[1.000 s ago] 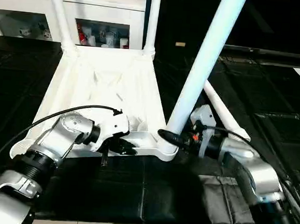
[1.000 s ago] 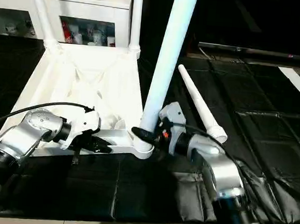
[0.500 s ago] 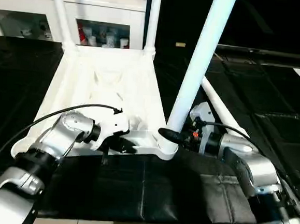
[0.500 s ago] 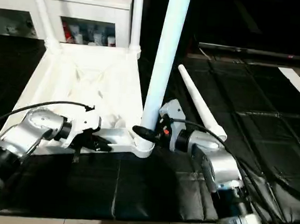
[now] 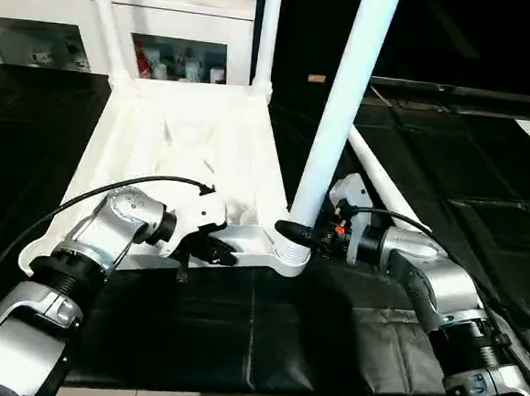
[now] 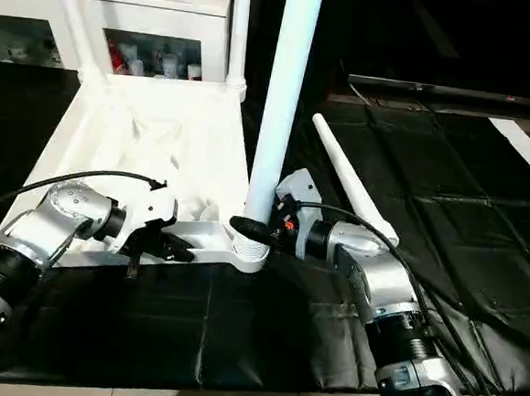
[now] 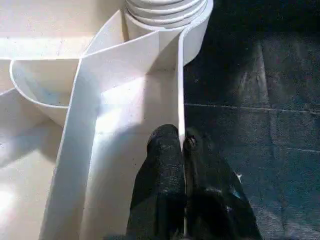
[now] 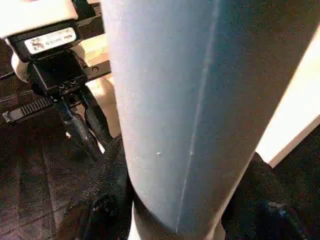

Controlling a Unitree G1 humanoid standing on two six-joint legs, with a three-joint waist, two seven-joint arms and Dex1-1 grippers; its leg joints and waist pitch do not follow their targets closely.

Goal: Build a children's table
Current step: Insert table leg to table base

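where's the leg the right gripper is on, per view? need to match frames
Left eye: leg rises from the near right corner socket, centre of picture.
Right eye: same leg, just left of centre.
Left wrist: its ribbed foot in the socket.
Right wrist: the leg up close, between the right gripper's fingers.
Shared landmark: the tabletop rim pinched by the left gripper.

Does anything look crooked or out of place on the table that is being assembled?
The leg that the right gripper holds in the near corner socket leans to the right, while the two far legs stand nearly straight. A fourth leg lies loose on the black mat.
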